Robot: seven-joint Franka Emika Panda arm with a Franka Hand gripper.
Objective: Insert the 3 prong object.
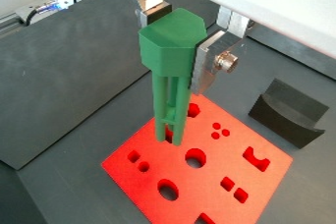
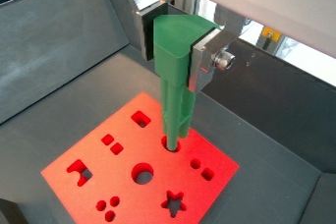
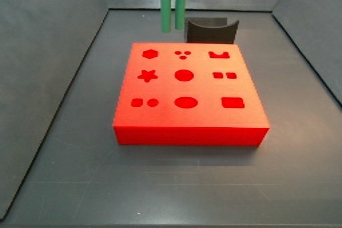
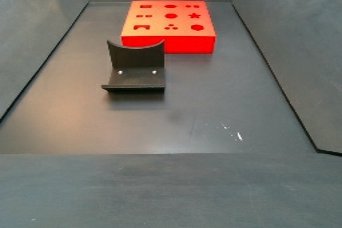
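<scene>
My gripper is shut on the thick head of the 3 prong object, a bright green peg of thin parallel rods that hangs upright. In both wrist views its lower tips are well above the red block with shaped holes; in a wrist view the gripper holds the peg with its tips over a round hole in the block. In a side view only the peg's rods show, above the far edge of the red block. The gripper itself is out of both side views.
A dark grey curved block stands on the floor beside the red block; it also shows in both side views. The red block lies at one end of a dark bin with sloping walls.
</scene>
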